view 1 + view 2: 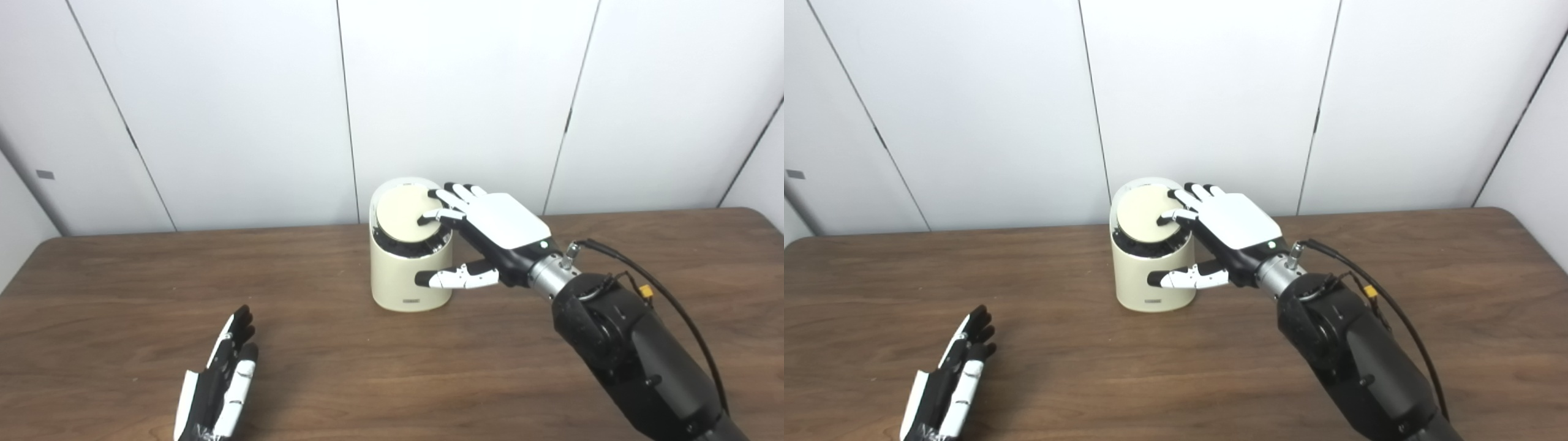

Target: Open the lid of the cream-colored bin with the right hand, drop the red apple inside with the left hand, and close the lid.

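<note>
While the left hand [217, 380] waits edge-up above the tabletop [122, 294], fingers straight and together, holding nothing, no red apple shows anywhere. Centre-back, the cream-colored bin [409, 269] stands with its lid [404, 215] tilted. Right hand [484, 229], spread, fingertips on the lid, thumb beside the wall: press evenly, keep the bin from tipping.

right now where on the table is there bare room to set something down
Bare wood lies between the left hand and the bin, along the back edge to the bin's left, and across the far right corner beyond the right arm. It is not clear just right of the bin, as the right hand rests on the lid.
</note>
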